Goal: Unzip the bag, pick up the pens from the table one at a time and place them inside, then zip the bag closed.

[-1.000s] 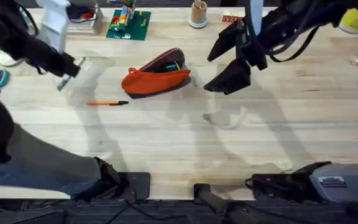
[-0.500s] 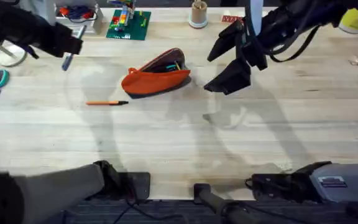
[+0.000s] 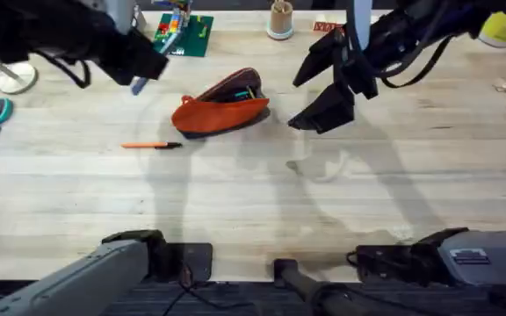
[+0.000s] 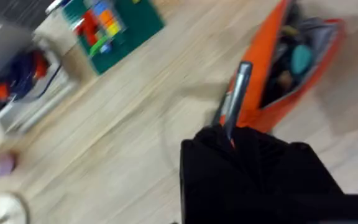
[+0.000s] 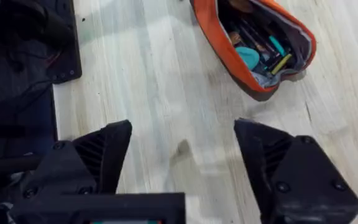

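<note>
Swinging rightward across the upper left of the frame, the left end effector now carries a dark grey pen, pinched tight, its long axis slanting toward the green board, the open orange bag just right of it. One orange pen lies on the surface. Nearby, the right end effector hangs wide open, empty.

Even, bright illumination; soft double shadows cast on table beneath right gripper. Left gripper motion-blurred; bag beyond it rendered smeared in left wrist view.
</note>
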{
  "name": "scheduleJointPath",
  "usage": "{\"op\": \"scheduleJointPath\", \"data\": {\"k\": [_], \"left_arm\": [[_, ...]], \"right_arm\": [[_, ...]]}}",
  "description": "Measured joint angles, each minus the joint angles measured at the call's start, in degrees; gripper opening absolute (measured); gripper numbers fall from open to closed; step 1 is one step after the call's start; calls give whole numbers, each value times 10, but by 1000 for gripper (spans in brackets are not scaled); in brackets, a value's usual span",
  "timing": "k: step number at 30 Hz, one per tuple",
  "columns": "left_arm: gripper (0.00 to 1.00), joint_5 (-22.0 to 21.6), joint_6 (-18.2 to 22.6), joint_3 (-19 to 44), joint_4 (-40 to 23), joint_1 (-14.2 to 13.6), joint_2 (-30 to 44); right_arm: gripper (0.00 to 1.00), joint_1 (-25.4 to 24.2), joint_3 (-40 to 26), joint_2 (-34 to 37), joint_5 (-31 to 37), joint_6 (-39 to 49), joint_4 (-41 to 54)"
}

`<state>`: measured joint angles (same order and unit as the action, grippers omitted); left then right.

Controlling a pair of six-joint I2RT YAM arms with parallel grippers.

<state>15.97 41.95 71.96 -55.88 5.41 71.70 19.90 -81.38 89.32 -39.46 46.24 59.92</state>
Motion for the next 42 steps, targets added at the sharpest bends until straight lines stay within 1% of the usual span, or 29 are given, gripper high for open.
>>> {"op": "scheduleJointPath", "data": {"k": [4,9,18,21,25,29,37,42], "left_arm": [[41,29,0,0,-5,-39,0],[40,52,1,0,1,-75,0],[41,59,28,0,17,-129,6],[41,60,31,0,34,-138,24],[41,61,34,0,75,-145,58],[41,61,35,0,101,-151,83],[40,66,35,0,104,-171,118],[40,68,35,0,103,-174,151]], "right_arm": [[996,0,0,0,0,0,0],[996,0,0,0,0,0,0],[996,0,0,0,0,0,0],[995,0,0,0,0,0,0],[996,0,0,0,0,0,0],[995,0,0,0,0,0,0],[996,0,0,0,0,0,0],[996,0,0,0,0,0,0]]}}
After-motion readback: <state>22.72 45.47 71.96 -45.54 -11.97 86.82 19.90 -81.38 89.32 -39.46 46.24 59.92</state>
